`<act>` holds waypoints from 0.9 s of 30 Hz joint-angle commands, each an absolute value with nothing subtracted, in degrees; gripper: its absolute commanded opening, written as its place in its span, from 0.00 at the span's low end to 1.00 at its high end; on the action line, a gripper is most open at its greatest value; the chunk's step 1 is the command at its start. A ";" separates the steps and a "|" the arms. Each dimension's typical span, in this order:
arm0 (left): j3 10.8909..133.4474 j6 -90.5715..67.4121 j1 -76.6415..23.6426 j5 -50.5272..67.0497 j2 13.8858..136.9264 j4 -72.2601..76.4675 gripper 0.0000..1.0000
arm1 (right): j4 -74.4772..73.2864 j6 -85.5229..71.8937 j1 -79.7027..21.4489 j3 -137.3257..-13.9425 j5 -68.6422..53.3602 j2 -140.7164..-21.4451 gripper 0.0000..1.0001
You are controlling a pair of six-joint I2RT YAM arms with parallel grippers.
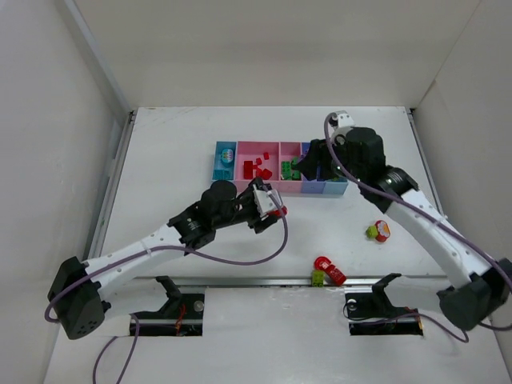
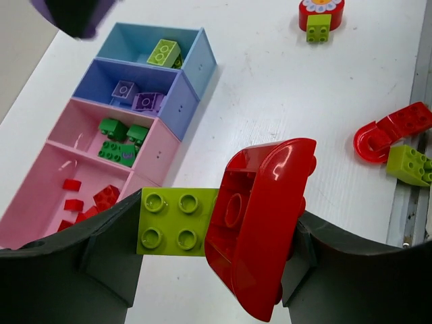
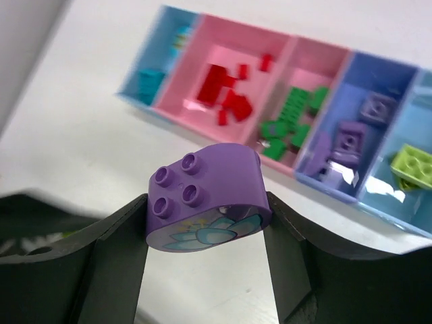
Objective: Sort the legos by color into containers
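- The containers (image 1: 256,144), five joined bins, lie ahead of both grippers, part-filled by colour.
- The left gripper (image 2: 216,243) clamps a red-and-lime cluster (image 2: 260,216) between its fingers. Its mixed colours likely need splitting before binning.
- The right gripper (image 3: 206,233) grips a purple brick (image 3: 202,182). The purple-blue bin (image 3: 398,77) sits ahead-right, probably the next drop.

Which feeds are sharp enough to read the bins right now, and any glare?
Right wrist: the held purple brick is sharp, the bins behind it blurred. Left wrist: bins crisp, white glare streaks on the red curved piece. Top external: even light, soft shadows.
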State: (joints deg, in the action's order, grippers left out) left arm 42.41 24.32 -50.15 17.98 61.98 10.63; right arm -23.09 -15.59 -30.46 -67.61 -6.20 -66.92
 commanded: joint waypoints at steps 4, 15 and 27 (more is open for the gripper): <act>40.00 20.74 -50.27 14.51 58.27 10.90 0.00 | -23.47 -20.21 -24.79 -73.29 -3.52 -81.46 0.06; 38.14 20.74 -50.27 12.57 57.13 11.95 0.00 | -21.88 -21.88 -20.13 -77.87 -2.82 -92.37 0.44; 38.14 21.88 -50.27 12.57 57.13 13.01 0.00 | -26.72 -14.16 -20.13 -83.33 -5.98 -92.66 1.00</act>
State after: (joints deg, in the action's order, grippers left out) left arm 38.57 21.78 -50.15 12.95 58.96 10.09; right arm -26.00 -17.21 -20.08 -81.14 -5.13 -96.86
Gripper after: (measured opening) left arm 0.613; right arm 0.998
